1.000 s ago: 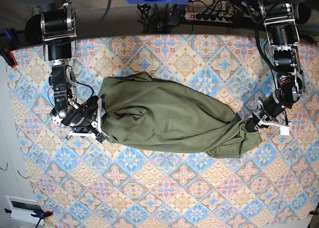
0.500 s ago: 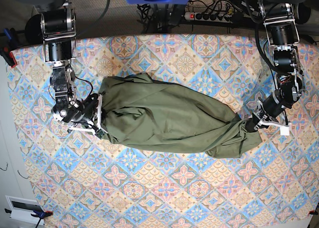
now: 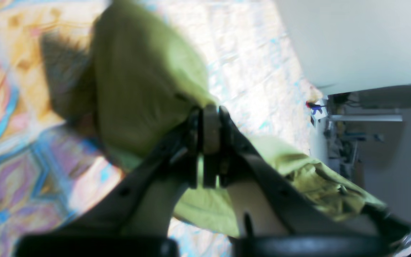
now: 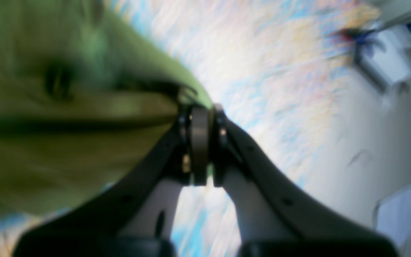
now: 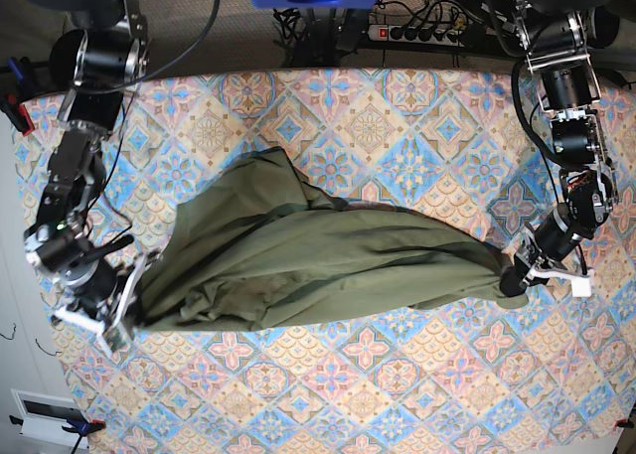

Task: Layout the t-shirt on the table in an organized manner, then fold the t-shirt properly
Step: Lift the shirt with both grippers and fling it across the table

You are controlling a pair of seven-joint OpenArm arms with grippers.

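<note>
Pinching green cloth, the left gripper (image 5: pixel 513 278) is closed on one end of the t-shirt (image 5: pixel 308 260), its pads (image 3: pixel 211 125) pressed together over a fold; the right gripper (image 5: pixel 127 300) is likewise clamped on the opposite end, fabric bunched at its tips. The shirt hangs stretched between the two, wrinkled and gathered, across the middle of the table (image 5: pixel 397 106).
</note>
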